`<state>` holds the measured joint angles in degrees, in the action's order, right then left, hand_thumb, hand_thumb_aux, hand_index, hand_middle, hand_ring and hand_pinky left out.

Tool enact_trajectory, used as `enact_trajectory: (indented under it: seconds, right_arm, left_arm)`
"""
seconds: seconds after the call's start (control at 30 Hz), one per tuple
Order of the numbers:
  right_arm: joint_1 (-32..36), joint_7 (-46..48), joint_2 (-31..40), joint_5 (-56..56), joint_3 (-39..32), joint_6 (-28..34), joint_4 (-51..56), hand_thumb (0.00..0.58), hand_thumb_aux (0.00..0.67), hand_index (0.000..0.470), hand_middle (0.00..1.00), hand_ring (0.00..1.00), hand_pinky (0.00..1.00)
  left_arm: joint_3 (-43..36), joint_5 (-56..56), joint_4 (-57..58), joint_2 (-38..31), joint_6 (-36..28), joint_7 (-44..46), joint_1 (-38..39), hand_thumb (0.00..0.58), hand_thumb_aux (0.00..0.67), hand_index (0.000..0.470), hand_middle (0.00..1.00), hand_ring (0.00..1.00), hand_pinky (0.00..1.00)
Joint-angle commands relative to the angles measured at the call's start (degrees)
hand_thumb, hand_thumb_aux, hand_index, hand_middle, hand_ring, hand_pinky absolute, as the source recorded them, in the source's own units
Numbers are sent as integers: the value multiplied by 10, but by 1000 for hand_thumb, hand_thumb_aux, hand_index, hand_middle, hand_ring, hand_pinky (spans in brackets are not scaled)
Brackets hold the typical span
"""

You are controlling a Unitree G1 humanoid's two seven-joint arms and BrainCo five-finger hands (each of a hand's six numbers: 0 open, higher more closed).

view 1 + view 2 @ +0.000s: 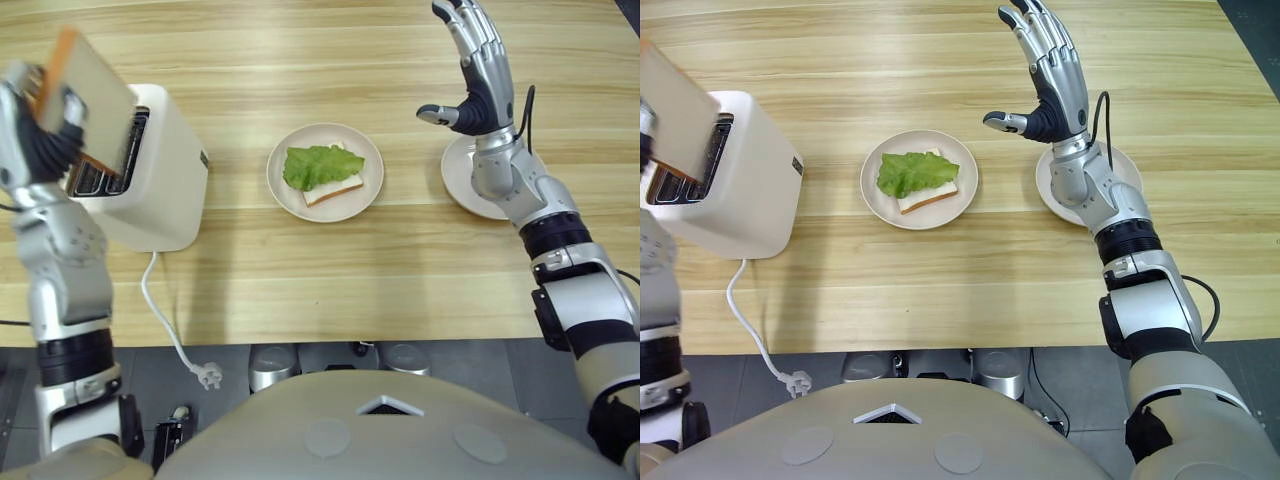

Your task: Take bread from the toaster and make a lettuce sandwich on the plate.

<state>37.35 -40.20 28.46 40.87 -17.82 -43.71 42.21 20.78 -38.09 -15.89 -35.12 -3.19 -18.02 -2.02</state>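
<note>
A white toaster [160,185] stands at the left of the wooden table. My left hand [40,130] is above its slots, shut on a slice of bread [90,95] with a brown crust, held tilted and clear of the toaster. In the middle a plate [372,180] carries one slice of bread [338,188] with a green lettuce leaf [318,165] lying on top. My right hand [480,70] is raised over the right side of the table, open, with nothing in it.
A small empty plate [1052,190] lies under my right wrist. The toaster's cord [165,325] hangs over the table's front edge, its plug dangling below. Bare wood stretches behind and in front of the plates.
</note>
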Motion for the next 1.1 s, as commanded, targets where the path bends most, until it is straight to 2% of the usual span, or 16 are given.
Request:
enact_trajectory:
  seconds: [0.03,0.23,0.4,0.57,0.77,0.9,1.1]
  right_arm:
    - [1,0,-5,10,-2,3,8,0,0,0,0,0,0]
    - [2,0,-9,14,-2,2,13,0,0,0,0,0,0]
    - [5,-1,-8,14,0,1,17,0,0,0,0,0,0]
    - [5,-3,-10,15,0,0,19,0,0,0,0,0,0]
    - [-1,1,-11,16,-4,-6,16,0,0,0,0,0,0]
    - [-7,6,-17,20,-11,-8,15,0,0,0,0,0,0]
    - [-19,24,-23,47,-45,-10,6,0,0,0,0,0,0]
  left_arm:
    - [-4,-16,-46,-11,4,15,-25,580,670,460,1000,1000,1000]
    - [-43,-19,-56,-12,29,42,-71,580,670,460,1000,1000,1000]
    - [-123,91,-5,8,81,142,-158,580,670,460,1000,1000,1000]
    - [-214,222,164,44,133,300,-261,580,670,460,1000,1000,1000]
    - [-283,293,427,114,149,459,-381,580,670,460,1000,1000,1000]
    - [-282,290,609,174,146,441,-443,580,670,460,1000,1000,1000]
    - [-293,269,764,213,174,422,-473,580,670,460,1000,1000,1000]
